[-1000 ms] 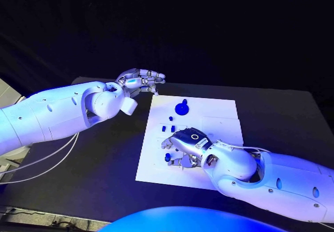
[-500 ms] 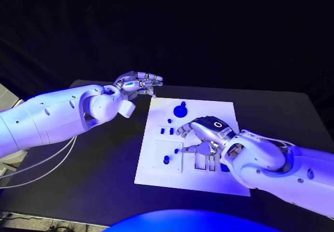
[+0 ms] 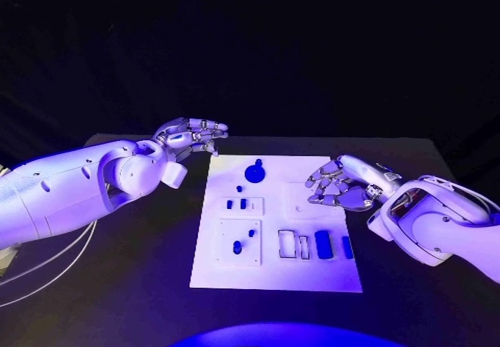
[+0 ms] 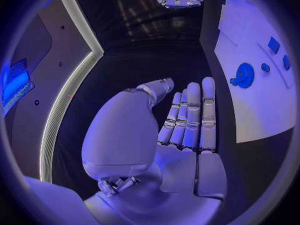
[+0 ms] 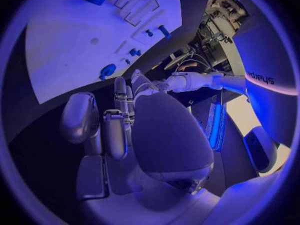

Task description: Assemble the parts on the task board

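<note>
Table (image 3: 136, 289) surface is the biggest thing I have, black and running out past the task board (image 3: 279, 271) on every side, with the widest bare stretch from 6 to 9 o'clock of the board. I read the board as a white rectangle at the centre, its long edges running toward and away from me.

My left arm (image 3: 73, 184) reaches in from 9 o'clock and ends with the left hand (image 3: 191, 136) just off the board's 11 o'clock corner, above bare table. In the left wrist view that hand (image 4: 187, 117) has its fingers straight and side by side, thumb alongside, nothing in it.

My right arm (image 3: 443, 228) comes in from 4 o'clock. The right hand (image 3: 342, 186) sits over the board's 3 o'clock edge, fingers curled in loosely toward the palm; I see nothing held, and the right wrist view (image 5: 119, 120) shows empty fingers too. Between the two hands the middle of the board lies uncovered.

On the board, the round blue part (image 3: 254, 172) lies at 12 o'clock near the far edge. A blue block (image 3: 323, 243) stands toward 4 o'clock beside a row of slots (image 3: 294, 244). Two small blue pieces (image 3: 236, 204) sit left of centre, and another small part (image 3: 238, 247) lies at 7 o'clock on a raised square panel (image 3: 240, 242).
</note>
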Robot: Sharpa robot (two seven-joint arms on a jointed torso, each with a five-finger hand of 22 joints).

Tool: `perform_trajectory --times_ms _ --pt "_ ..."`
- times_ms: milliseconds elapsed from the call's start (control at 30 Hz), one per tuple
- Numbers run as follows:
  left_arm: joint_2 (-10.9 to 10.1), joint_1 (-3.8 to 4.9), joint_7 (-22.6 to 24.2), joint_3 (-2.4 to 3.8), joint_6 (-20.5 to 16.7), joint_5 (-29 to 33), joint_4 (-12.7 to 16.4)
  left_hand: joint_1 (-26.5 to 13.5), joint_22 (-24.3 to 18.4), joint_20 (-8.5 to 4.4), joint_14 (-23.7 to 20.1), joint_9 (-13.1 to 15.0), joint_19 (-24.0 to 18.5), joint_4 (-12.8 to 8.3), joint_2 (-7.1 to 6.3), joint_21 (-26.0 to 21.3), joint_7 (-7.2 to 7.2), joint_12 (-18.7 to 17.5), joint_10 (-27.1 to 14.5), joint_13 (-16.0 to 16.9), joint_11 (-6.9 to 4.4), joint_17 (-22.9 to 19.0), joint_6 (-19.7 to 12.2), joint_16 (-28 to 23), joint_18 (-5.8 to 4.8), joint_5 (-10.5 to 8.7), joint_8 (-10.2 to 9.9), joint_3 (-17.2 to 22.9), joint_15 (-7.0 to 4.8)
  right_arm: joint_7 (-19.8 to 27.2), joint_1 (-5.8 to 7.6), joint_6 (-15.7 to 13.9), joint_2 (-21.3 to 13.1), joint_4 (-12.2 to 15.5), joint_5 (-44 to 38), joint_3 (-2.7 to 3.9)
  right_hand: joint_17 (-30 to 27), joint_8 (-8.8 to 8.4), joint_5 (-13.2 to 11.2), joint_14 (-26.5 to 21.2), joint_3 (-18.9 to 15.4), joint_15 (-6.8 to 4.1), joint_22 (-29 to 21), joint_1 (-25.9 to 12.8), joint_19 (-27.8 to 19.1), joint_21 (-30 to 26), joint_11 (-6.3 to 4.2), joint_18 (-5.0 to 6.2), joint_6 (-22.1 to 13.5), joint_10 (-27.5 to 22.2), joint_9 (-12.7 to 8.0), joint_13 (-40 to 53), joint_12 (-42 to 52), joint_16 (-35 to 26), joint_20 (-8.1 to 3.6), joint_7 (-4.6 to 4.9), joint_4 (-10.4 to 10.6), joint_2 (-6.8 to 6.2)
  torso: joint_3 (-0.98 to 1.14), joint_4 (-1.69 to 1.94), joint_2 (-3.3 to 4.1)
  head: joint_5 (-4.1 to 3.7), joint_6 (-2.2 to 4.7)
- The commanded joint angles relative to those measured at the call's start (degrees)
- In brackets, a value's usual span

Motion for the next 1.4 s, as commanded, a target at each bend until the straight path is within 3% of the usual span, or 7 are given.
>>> perform_trajectory --times_ms 33,67,100,133,267,533,1400 --pt "-0.1 0.02 0.8 -0.03 0.2 0.0 0.5 -0.4 -0.1 0.15 0.1 -0.1 0.2 0.0 0.17 -0.3 1.24 0.4 -0.4 -0.1 -0.12 -0.1 -0.4 -0.2 0.84 0.09 0.2 -0.1 0.30 -6.3 0.10 4.5 -1.6 1.1 5.0 -0.16 -0.8 1.35 -0.3 2.9 -3.2 -0.81 1.3 -5.8 2.5 1.5 -2.51 -0.83 -0.9 2.8 0.5 7.9 7.8 -1.1 -1.21 -1.12 -0.3 -0.58 0.07 -0.12 -0.05 -1.37 -0.39" --pt "-0.1 0.02 0.8 -0.04 0.2 0.0 0.5 -0.4 -0.1 0.15 0.1 -0.1 0.2 0.0 0.17 -0.3 1.24 0.4 -0.4 -0.1 -0.12 -0.1 -0.4 -0.2 0.84 0.09 0.2 -0.1 0.30 -7.0 0.11 4.9 -1.8 1.2 4.9 -0.19 -0.4 1.78 -0.3 3.0 -3.5 -1.07 1.9 -6.3 2.7 2.4 -2.46 -1.07 -1.0 2.7 0.7 11.4 11.1 -0.9 -1.21 -1.23 0.1 -0.10 0.04 -0.07 -0.03 -1.64 -0.47" --pt "-0.2 0.01 0.8 -0.05 0.2 0.0 0.7 -0.4 -0.1 0.15 0.1 -0.1 0.2 0.0 0.17 -0.3 1.24 0.4 -0.4 -0.1 -0.12 -0.1 -0.4 -0.2 0.84 0.09 0.2 -0.1 0.30 -8.6 0.13 5.9 -2.5 1.5 4.6 -0.26 1.3 4.45 -0.2 3.4 -5.5 -1.51 3.8 -6.3 3.0 4.9 -2.37 -1.57 -2.5 -0.7 2.1 35.2 32.3 0.2 -1.41 -2.67 -0.3 0.03 0.04 -0.09 -0.03 -1.82 -0.54" --pt "-0.2 0.01 0.8 -0.07 0.1 0.0 0.8 -0.4 -0.1 0.15 0.1 -0.1 0.2 0.0 0.17 -0.3 1.24 0.4 -0.4 -0.1 -0.12 -0.1 -0.4 -0.2 0.84 0.09 0.2 -0.1 0.30 -10.1 0.14 6.8 -3.1 1.8 4.3 -0.34 2.4 5.28 -0.5 3.6 -6.1 -1.30 4.7 -8.8 3.0 6.1 -2.31 -1.70 -2.6 1.7 2.4 43.6 39.6 0.7 -1.48 -1.38 -0.3 1.55 0.02 -0.06 -0.01 -2.10 -0.60" --pt "-0.4 -0.01 0.8 -0.12 0.1 0.0 1.4 -0.4 -0.1 0.15 0.1 -0.1 0.2 0.0 0.17 -0.3 1.24 0.4 -0.4 -0.1 -0.12 -0.1 -0.4 -0.2 0.84 0.09 0.2 -0.1 0.30 -15.4 0.02 9.7 -5.1 2.9 2.6 -0.72 12.1 11.67 -0.3 5.5 -8.9 -0.87 11.6 -11.6 4.4 16.8 -2.61 -3.48 -4.5 14.4 5.5 80.0 69.9 5.5 -1.25 -1.77 0.2 2.10 -0.12 -0.10 -0.10 -3.25 -1.11" --pt "-0.4 -0.05 0.9 -0.17 0.1 0.0 2.1 -0.4 -0.1 0.15 0.1 0.0 0.2 0.0 0.16 -0.3 1.24 0.4 -0.4 -0.1 -0.12 -0.1 -0.4 -0.2 0.84 0.09 0.2 -0.2 0.30 -22.8 -0.97 10.5 -6.8 4.8 -0.3 -1.17 15.0 15.02 -0.4 6.0 -9.6 -1.18 15.0 -16.6 5.1 22.5 -2.76 -4.54 -5.2 15.6 7.4 81.8 71.4 6.7 -1.12 -2.11 0.4 1.64 -0.19 -0.21 -0.31 -4.48 -1.56" --pt "-0.6 -0.12 0.7 -0.32 0.7 0.0 2.6 -0.5 -0.1 0.15 0.1 0.0 0.3 0.1 0.16 -0.4 1.25 0.5 -0.4 -0.2 -0.11 -0.1 -0.4 -0.1 0.84 0.09 0.3 -0.2 0.30 -30.0 -6.58 12.0 -0.4 2.6 -2.4 -1.46 15.0 16.08 -0.8 6.0 -10.4 -1.27 15.6 -22.0 5.2 23.3 -2.92 -4.68 -5.4 15.6 7.9 81.8 71.4 6.7 -1.16 -2.29 0.4 1.35 -0.23 -0.31 -0.36 -4.57 -1.88"
